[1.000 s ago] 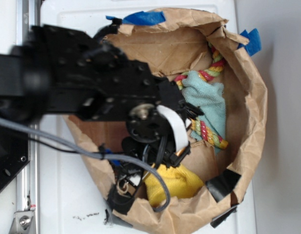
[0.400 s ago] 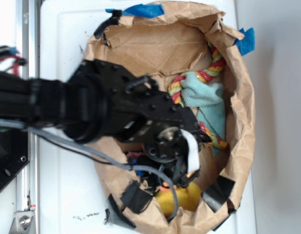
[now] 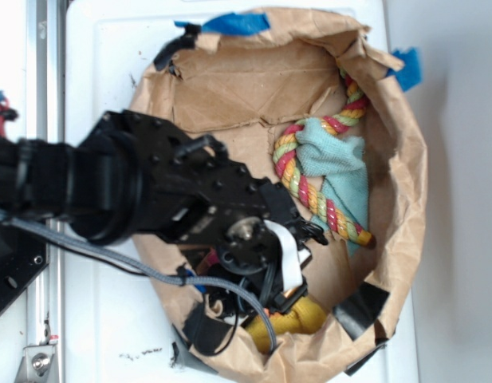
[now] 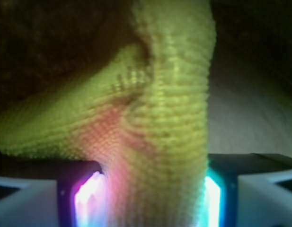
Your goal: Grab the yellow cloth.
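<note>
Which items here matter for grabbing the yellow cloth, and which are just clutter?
Job:
yellow cloth, between the fingers
gripper

Lying about:
teal cloth
braided rope
paper bag holding it all
blue tape

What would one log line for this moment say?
gripper: closing on bright yellow woven cloth | site: inside brown paper bag | teal cloth, braided rope: untouched

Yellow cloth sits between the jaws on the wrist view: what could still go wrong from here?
1. The jaws are closing on a narrow fold of the yellow cloth only; the rest bulges sideways, so it may slip out on lifting.
2. The gripper sits low by the paper bag wall, and lifting could snag or drag the bag.
3. The grey cable loops near the jaws and might catch.
</note>
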You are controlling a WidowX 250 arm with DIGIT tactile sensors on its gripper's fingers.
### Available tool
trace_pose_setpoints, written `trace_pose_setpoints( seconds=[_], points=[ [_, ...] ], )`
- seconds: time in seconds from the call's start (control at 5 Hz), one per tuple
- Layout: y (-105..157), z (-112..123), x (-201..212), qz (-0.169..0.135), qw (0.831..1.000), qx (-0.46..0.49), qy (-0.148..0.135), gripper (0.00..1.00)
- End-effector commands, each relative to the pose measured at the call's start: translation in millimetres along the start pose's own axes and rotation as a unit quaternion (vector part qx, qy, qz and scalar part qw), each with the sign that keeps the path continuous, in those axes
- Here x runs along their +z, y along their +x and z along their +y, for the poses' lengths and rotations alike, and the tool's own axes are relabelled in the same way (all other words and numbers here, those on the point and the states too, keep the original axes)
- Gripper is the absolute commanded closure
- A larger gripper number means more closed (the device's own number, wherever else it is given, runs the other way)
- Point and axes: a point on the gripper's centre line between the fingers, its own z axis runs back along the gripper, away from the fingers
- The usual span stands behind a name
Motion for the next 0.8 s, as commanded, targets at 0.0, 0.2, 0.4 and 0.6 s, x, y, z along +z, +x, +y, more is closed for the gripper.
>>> trace_pose_setpoints(
  seconds=[0.0,0.2,0.4,0.6],
  points=[
    [9,0,31,-0.022,0.999,0.039,0.026,1.0],
    [11,-1,60,0.038,0.984,0.161,0.067,1.0],
    [9,-16,80,0.044,0.966,0.238,0.095,1.0],
    [-6,-37,105,0.053,0.943,0.304,0.123,1.0]
  ],
)
